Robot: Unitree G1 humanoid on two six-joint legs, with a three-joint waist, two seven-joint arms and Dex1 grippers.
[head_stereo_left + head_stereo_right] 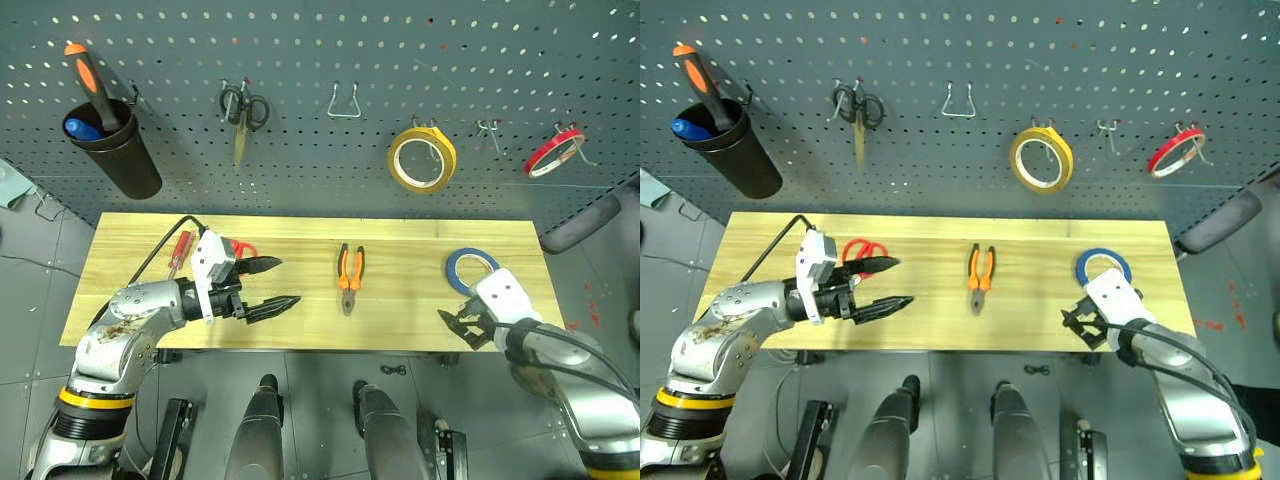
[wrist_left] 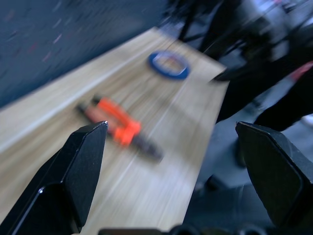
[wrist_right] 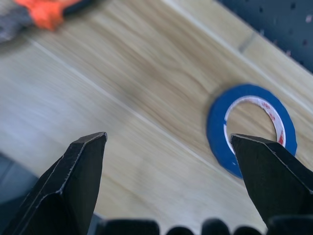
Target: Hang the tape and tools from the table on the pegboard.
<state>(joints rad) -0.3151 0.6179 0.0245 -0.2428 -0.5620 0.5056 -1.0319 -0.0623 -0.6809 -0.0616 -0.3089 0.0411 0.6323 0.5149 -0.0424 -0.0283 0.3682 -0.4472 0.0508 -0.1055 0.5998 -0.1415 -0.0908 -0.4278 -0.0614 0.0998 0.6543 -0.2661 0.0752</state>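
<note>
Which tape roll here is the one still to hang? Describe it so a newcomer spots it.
On the wooden table below the pegboard, look near its right end. The blue tape lies flat there, while the yellow roll and red roll already hang on hooks.

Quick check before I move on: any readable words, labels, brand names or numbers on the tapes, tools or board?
None that can be read.
Blue tape: small red marks on the white inner core, too blurred to read.
Pliers, red-handled scissors, screwdriver: no lettering shows.
Yellow roll, red roll, black cup: no print shows.
Pegboard and table: no signs or labels.
</note>
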